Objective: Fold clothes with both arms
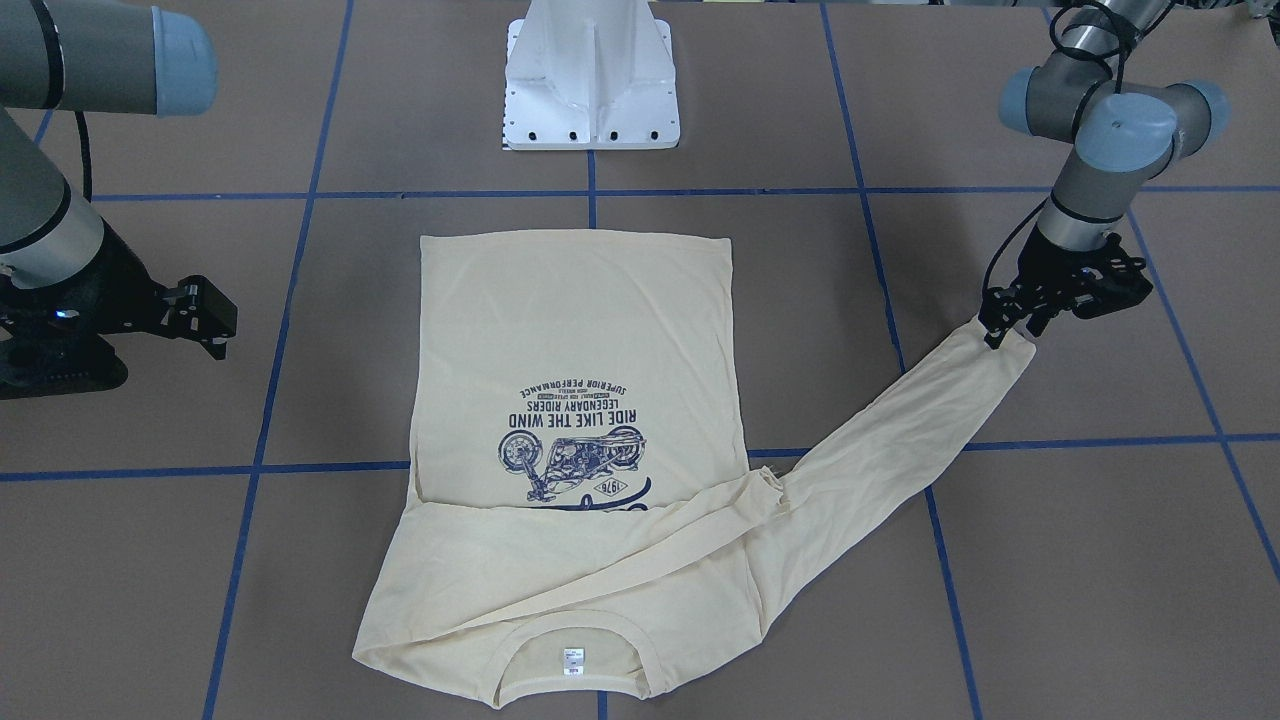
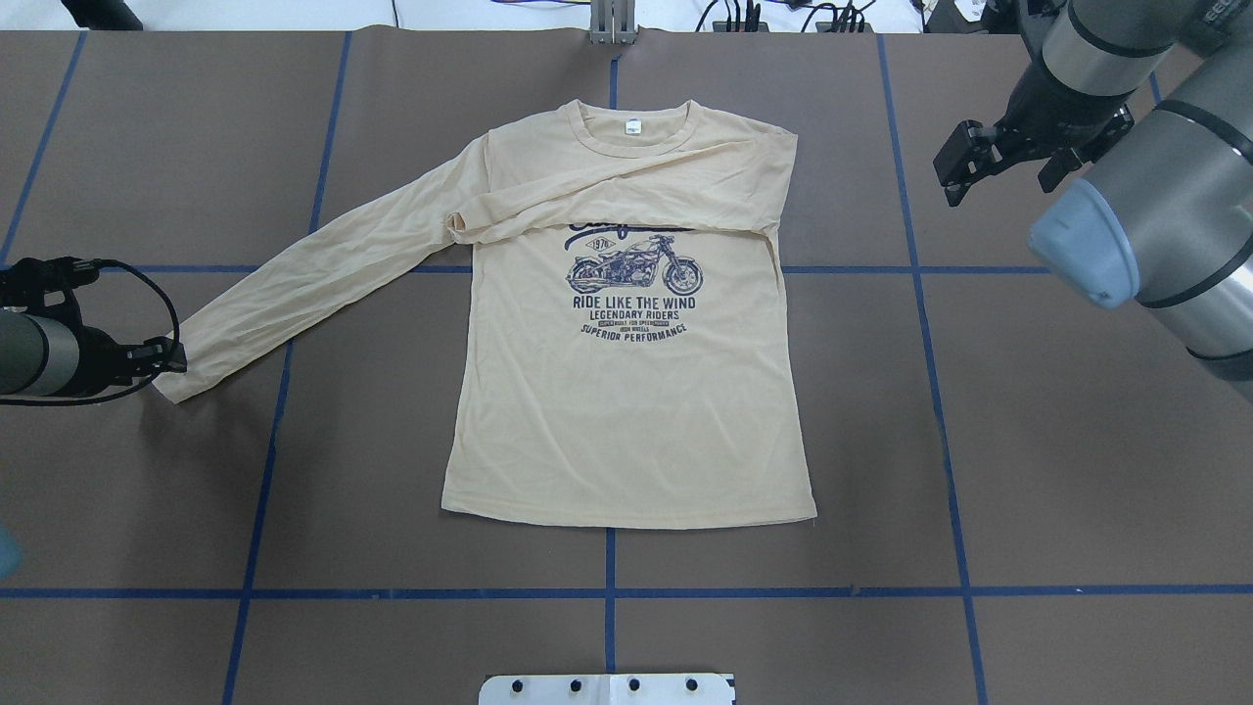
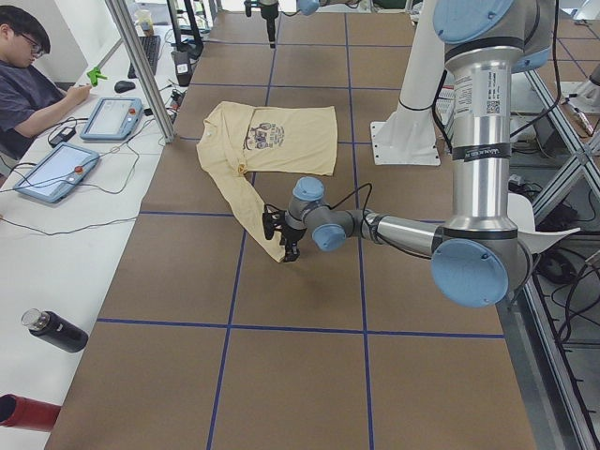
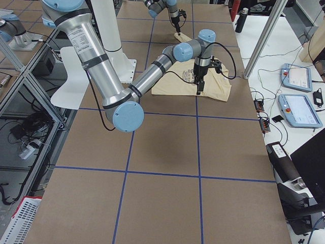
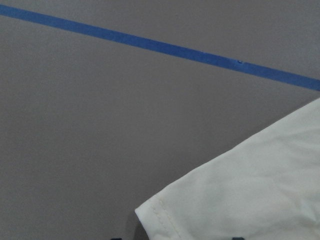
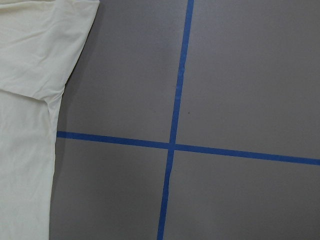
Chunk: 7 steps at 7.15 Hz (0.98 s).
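- Cuff of the outstretched sleeve lies nearest the left wrist camera, flat on the brown desk.
- We find the left gripper low over that cuff. Its fingers appear released and set either side of the hem, not yet pinching.
- We find the right gripper released and empty, beside the shoulder on the robot's right and apart from it.
- T-shirt lies print-up at mid-desk, and its other sleeve is already folded across the chest.
- We judge the cloth light, limp and prone to creasing and dragging. Hold is best taken at the doubled cuff hem, pinching both layers.
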### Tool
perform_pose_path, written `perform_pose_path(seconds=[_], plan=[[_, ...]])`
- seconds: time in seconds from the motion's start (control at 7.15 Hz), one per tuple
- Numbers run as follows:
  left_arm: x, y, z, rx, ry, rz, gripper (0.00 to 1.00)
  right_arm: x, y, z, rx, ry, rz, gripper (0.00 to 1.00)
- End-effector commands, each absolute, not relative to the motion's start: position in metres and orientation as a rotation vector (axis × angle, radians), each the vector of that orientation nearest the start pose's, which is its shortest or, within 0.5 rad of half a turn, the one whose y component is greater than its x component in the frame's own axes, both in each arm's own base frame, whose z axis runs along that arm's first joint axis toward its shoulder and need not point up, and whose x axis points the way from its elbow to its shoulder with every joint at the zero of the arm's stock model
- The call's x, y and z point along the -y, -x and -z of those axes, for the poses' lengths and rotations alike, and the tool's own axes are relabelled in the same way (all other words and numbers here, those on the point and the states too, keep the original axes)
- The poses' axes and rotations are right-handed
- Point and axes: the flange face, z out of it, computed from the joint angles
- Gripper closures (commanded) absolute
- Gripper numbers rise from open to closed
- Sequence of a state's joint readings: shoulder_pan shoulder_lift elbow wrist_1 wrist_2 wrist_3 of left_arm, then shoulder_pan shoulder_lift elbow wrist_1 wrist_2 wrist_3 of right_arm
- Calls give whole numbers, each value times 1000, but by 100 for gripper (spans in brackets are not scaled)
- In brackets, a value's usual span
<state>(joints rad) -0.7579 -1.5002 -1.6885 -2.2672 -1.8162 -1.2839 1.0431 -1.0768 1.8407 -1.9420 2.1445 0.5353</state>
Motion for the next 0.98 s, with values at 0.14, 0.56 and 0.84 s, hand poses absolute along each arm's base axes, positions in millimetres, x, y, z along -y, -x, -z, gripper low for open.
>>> perform_pose_path(seconds=[0.14,0.56,0.84], plan=[[424,-288,-571,-761,-169,358,47,566,239,-305,680,-41,106,0],[424,-289,-571,-764,-168,357,55,566,238,-303,682,-46,106,0],[423,-290,-570,-764,-169,356,68,566,238,-303,683,-45,106,0]])
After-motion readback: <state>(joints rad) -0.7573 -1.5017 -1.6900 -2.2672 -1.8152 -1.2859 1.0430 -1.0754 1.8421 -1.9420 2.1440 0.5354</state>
